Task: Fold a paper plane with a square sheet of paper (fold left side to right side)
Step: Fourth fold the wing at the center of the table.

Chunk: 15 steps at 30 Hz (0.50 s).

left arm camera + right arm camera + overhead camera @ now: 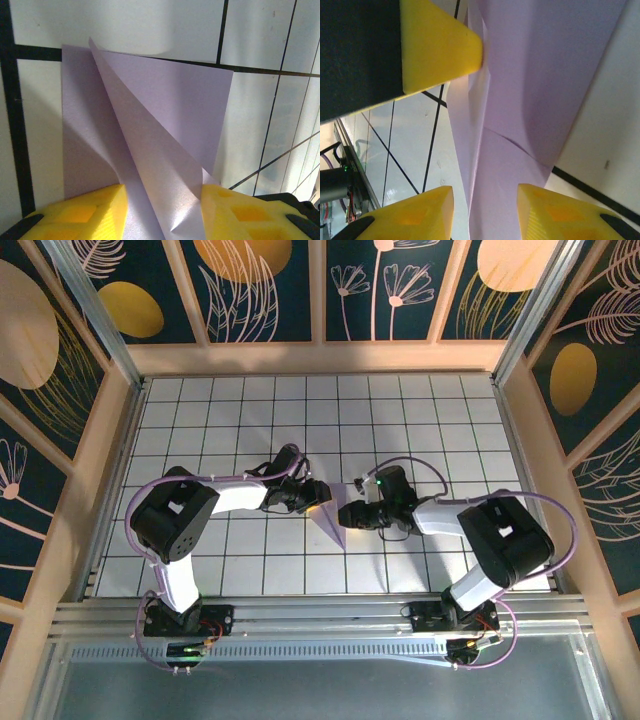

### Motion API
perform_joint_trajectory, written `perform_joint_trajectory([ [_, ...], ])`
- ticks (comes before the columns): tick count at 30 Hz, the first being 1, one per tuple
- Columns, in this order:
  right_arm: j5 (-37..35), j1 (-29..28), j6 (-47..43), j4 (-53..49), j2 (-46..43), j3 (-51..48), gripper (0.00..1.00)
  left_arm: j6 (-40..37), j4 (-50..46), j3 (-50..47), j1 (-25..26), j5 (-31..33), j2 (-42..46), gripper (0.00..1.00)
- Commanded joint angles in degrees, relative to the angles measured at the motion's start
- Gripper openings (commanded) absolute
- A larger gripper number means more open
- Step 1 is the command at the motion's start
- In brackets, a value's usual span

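Jaws partly open on both! Left gripper (161, 195) and right gripper (484, 192) face each other, straddling the half-folded lavender paper sheet (170, 115).

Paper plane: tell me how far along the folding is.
Done: the sheet already carries a long diagonal fold, with one flap raised off the rest. In hand: the left gripper and right gripper meet at the paper from opposite sides, jaws open with paper between them. Left: the raised flap is not pressed flat, so the folding looks unfinished.
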<state>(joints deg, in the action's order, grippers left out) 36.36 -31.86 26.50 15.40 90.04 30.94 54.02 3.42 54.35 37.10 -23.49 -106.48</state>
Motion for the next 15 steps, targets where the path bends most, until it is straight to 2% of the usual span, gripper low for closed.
perform_joint_trajectory([
  [1, 1.78, 0.15, 1.35, 3.79, 1.42, 1.67, 0.37, -0.59, -4.13, -0.2, -0.1, 2.99, -1.19, 0.44],
  [6, 1.87, 0.22, 1.63, 4.81, 3.29, 2.78, 0.32, -0.52, -4.04, -0.12, -0.06, 2.92, -1.27, 0.44],
  [10, 1.47, 0.17, 1.71, 4.82, 3.94, 3.32, 0.2, -0.5, -4.04, -0.11, -0.1, 2.92, -1.18, 0.44],
  [15, 0.32, 0.19, 1.34, 3.55, 3.57, 2.89, 0.11, -0.52, -3.95, -0.37, -0.1, 2.92, -1.1, 0.44],
])
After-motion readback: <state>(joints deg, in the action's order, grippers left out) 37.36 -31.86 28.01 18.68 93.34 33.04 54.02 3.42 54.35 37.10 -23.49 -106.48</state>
